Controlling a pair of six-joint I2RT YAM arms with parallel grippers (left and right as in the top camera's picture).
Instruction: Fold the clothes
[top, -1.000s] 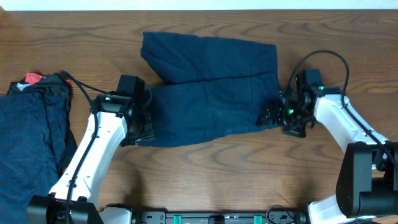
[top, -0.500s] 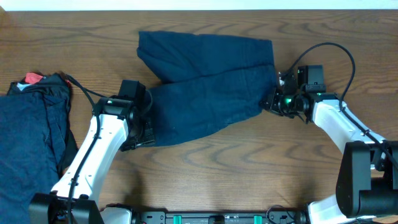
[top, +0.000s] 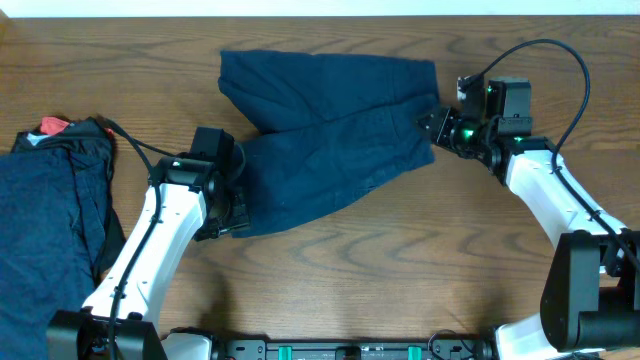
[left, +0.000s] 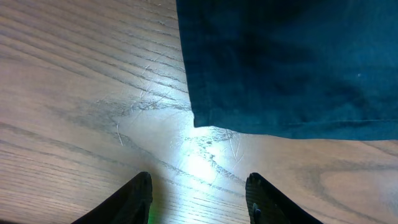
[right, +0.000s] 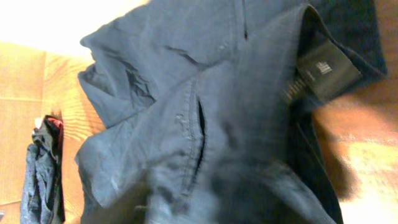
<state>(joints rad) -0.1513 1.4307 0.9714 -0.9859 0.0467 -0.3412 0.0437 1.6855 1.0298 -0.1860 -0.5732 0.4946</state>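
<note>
A navy-blue garment lies spread across the middle of the table. My right gripper is part open at its right edge. In the right wrist view the fabric fills the frame and hides the fingers, and a sewn label shows. My left gripper is open and empty over bare wood, just short of the garment's near-left corner. A pile of more dark clothes with a red piece lies at the left edge.
The wooden table runs to a white strip along the far edge. The right arm's cable loops above its wrist. The clothes pile also shows small in the right wrist view.
My right gripper has moved toward the far side of the table, drawing the garment's right edge away with it. The left arm has barely moved.
</note>
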